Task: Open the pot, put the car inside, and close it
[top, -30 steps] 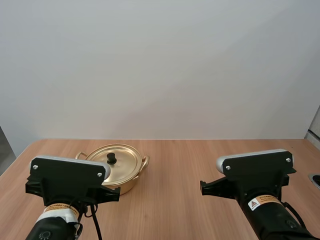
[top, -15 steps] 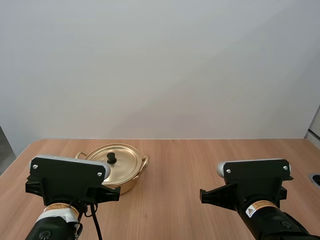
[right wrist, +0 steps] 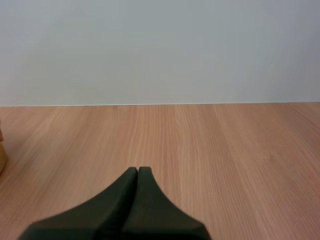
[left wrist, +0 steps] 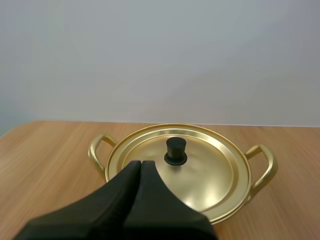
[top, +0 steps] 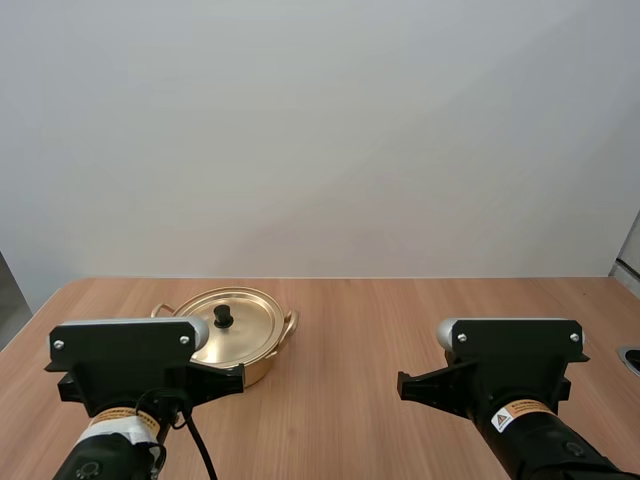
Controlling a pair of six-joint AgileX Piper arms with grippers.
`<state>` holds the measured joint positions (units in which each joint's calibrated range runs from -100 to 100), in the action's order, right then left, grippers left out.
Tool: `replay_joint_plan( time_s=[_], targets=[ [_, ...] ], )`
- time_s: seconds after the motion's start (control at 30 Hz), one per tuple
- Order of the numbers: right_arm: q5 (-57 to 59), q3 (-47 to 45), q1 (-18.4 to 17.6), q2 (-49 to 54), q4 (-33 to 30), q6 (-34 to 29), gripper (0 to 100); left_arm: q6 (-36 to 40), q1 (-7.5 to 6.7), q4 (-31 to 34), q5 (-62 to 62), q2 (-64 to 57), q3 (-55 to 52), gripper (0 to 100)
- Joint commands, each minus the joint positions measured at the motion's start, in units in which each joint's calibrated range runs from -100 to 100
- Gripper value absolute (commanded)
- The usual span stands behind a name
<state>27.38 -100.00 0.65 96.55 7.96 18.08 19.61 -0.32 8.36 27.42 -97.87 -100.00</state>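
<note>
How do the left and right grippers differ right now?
The left gripper faces the pot, with its tips near the knob on the lid. The right gripper faces the table. The left is close to the pot and the right is well aside. Both are shut and empty.

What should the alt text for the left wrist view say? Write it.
A gold pot with its lid on, black knob at the centre, sits on a wooden table. My left gripper, shut, points toward the knob.

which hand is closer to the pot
The left hand: its shut tips sit right by the pot, aimed near its lid knob. The right hand points at bare table, off to one side.
</note>
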Motion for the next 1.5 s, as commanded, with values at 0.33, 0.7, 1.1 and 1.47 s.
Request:
replay_joint_plan(
  time_s=[0.33,0.7,1.1,1.47],
  targets=[
    [0.79,0.00,0.03,0.01,-1.12,0.03,0,0.02,0.02,-0.01,-0.56,0.04,0.00,0],
    [0.79,0.00,0.03,0.01,-0.97,0.03,0,0.02,0.02,-0.01,-0.56,0.04,0.00,0],
    [0.79,0.00,0.03,0.01,-0.97,0.03,0,0.02,0.02,-0.01,0.07,0.04,0.00,0],
    [0.79,0.00,0.03,0.01,-0.97,0.03,0,0.02,0.02,-0.01,-0.52,0.04,0.00,0]
  ],
)
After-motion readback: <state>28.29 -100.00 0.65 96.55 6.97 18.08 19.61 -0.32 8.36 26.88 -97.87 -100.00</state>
